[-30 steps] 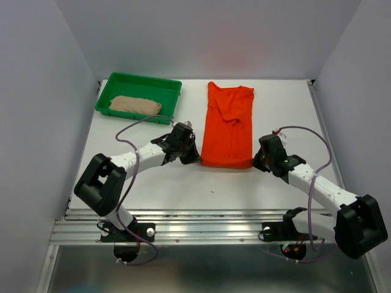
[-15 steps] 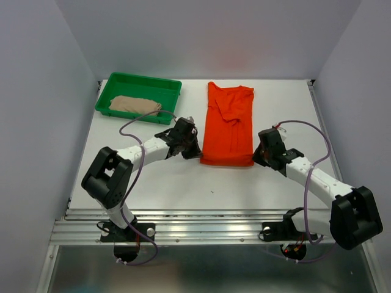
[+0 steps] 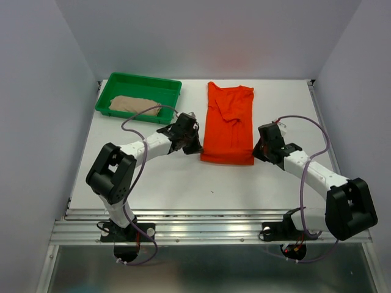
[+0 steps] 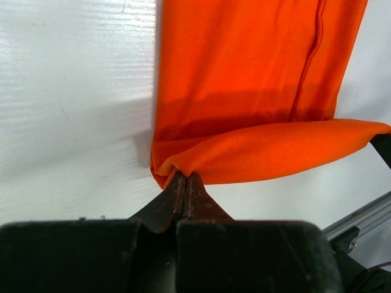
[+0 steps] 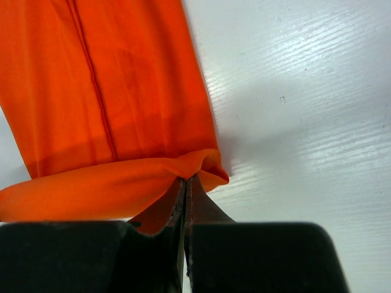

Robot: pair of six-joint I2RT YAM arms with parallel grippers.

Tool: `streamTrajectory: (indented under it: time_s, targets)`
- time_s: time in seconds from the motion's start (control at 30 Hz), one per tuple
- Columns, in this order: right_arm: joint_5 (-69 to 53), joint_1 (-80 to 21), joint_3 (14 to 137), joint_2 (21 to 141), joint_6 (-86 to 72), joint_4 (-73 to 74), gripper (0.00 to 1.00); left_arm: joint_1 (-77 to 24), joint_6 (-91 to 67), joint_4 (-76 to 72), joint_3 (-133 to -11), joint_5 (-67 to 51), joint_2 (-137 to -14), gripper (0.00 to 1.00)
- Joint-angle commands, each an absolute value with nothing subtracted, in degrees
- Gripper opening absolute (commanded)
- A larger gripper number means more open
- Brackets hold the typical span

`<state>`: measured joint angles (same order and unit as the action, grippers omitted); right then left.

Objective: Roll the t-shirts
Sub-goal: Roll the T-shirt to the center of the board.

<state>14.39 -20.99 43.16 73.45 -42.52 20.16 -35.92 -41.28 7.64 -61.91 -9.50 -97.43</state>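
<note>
Orange shirt (image 3: pixel 229 122): lies flat mid-table (image 3: pixel 183 183), folded into a long strip, collar end far, hem (image 4: pixel 269 152) end near the arms.

L gripper (image 4: pixel 184 183): jaws pressed together, pinching the hem's left corner. Cloth bunches right at the tips.
R gripper (image 5: pixel 185 183): same, pinching the right corner.

Change vs 1 s ago (top view): both wrists have moved away from the bases, toward the far end of the strip. L elbow has swung up and in, R forearm now stands steeper. The shirt's near edge sits slightly further from the arms than before. Collar end is unmoved.

Now: both wrist views show the hem lifted off the table and curled over the cloth beyond it, w/ a shadow band beneath. The fold looks even across the width, and no corner looks to be lagging.

Reading: this is the first turn of the roll, just begun. Most of the strip is still flat, so I judge this shirt at an early stage.

Beige shirt (image 3: pixel 134 105): compact bundle inside the green tray (image 3: pixel 165 85) at far left, well apart from both grippers. It appears rolled already; can't confirm tightness from above.

Risk: a thin pinch at the corners only, so the mid-hem may sag or go skew if the arms advance unevenly.
</note>
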Motion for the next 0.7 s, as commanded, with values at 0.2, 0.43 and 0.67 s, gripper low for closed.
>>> streamTrajectory:
  time_s: [0.2,0.43,0.67]
  targets:
    - [15.82,-19.34,46.41,76.2,-41.31,16.35,0.01,-34.81,-38.32,9.23,-68.2,-7.65,-100.54,0.0]
    - [15.56,-18.81,47.37,78.22,-40.69,15.47,0.01,-34.45,-37.79,9.4,-69.87,-7.56,-103.0,0.0]
    - [15.29,-17.76,48.34,80.5,-39.9,14.77,0.01,-34.01,-37.0,9.05,-71.1,-7.03,-105.03,0.0]
